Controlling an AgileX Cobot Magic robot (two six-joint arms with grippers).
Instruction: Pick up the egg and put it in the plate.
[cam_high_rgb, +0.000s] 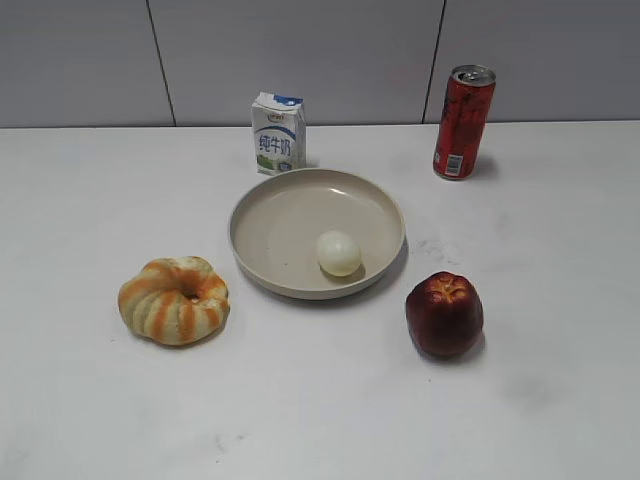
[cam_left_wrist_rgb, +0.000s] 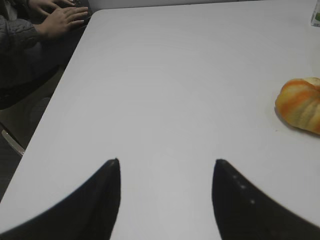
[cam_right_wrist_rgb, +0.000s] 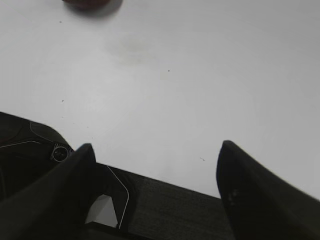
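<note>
Egg (cam_high_rgb: 338, 253) resting inside plate (cam_high_rgb: 262, 215), left gripper (cam_left_wrist_rgb: 167, 167) and right gripper (cam_right_wrist_rgb: 155, 150) both spread wide, empty, well apart from it

cream egg (cam_high_rgb: 338, 253), beige plate (cam_high_rgb: 270, 220), dark red apple (cam_high_rgb: 444, 313)

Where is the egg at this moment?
In the exterior view the egg lies inside the plate, toward its near right rim, at the table's middle, with the apple to its right.
</note>
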